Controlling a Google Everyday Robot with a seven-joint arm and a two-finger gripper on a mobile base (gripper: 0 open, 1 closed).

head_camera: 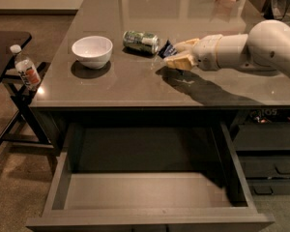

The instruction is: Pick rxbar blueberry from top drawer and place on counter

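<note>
While claw [176, 55] releases rxbar blueberry [165, 49] over counter [135, 83] middle | top drawer [145, 193] open

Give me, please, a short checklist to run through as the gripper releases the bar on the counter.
1. The rxbar blueberry is out of the top drawer: ok.
2. Jaws of the gripper shut on the bar: no, they are opening.
3. The gripper is over the counter: ok, just right of the can.
4. Bar clear of the can: cannot tell, they are very close.
5. Bar touching the counter: cannot tell.
6. Clear of the bowl: ok, it sits far left.
</note>
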